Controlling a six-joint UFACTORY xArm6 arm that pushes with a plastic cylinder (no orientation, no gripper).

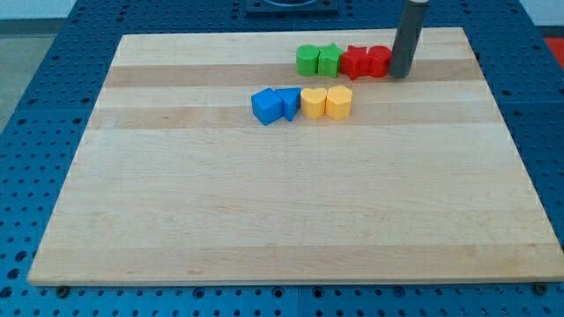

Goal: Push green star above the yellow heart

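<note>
Two green blocks sit side by side near the view's top. The right one (329, 60) looks like the green star and the left one (307, 60) looks like a cylinder. Just right of them are two red blocks (354, 62) (379, 60), all in one touching row. Below that row are two yellow blocks. The left one looks like the yellow heart and the right one looks like a hexagon. My tip (401, 77) rests at the right end of the row, against the rightmost red block. The green star lies above and slightly right of the yellow heart.
A blue cube (265, 106) and a second blue block (288, 102) sit left of the yellow blocks, touching them in a row. The wooden board (282, 220) lies on a blue perforated table. Its top edge is close behind the green and red row.
</note>
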